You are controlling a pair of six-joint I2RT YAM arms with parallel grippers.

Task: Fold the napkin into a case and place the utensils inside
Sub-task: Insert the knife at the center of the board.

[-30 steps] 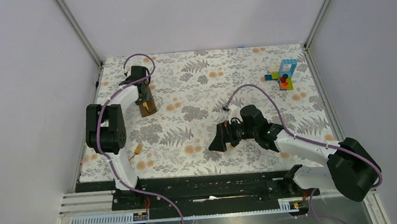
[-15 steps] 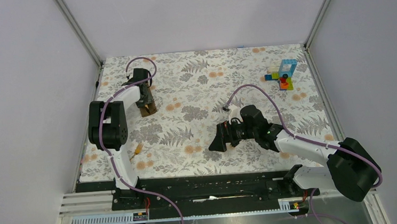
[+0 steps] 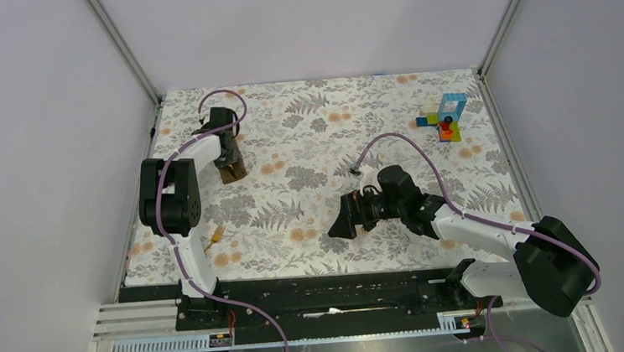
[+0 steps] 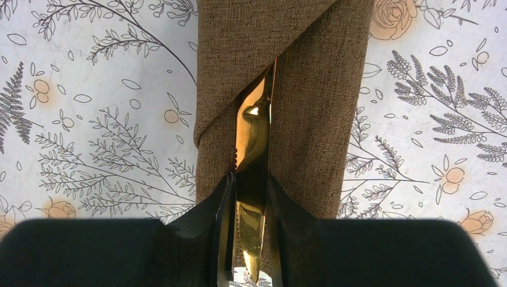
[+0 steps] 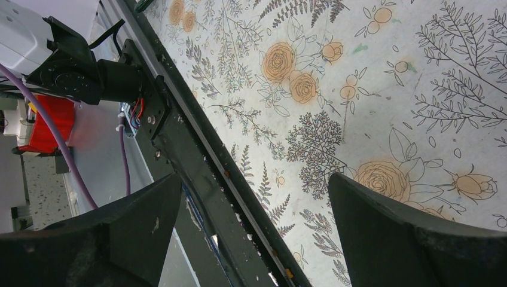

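Left gripper point(image 4: 250, 179): straddling the gold utensil point(image 4: 253, 134), fingers point(image 4: 222, 227) narrowed right up to both its edges; can't tell whether actually clamping or just flanking. Gold utensil: lying partly inside the folded napkin point(image 4: 317, 119), long axis running parallel to the napkin's own, handle end pointing away from the gripper into the diagonal fold, serrated end sticking out between the fingers. Napkin: sitting as a narrow bundle at the far left of the floral cloth point(image 3: 330, 132), long axis running roughly near-to-far, slightly slanted. Loose utensil point(image 3: 215, 234): lying near the left arm's base, well apart from the napkin. Right gripper point(image 5: 254, 179): hovering over the near-middle cloth, jaws standing wide apart, holding nothing. Toy blocks point(image 3: 445, 119): sitting far right.
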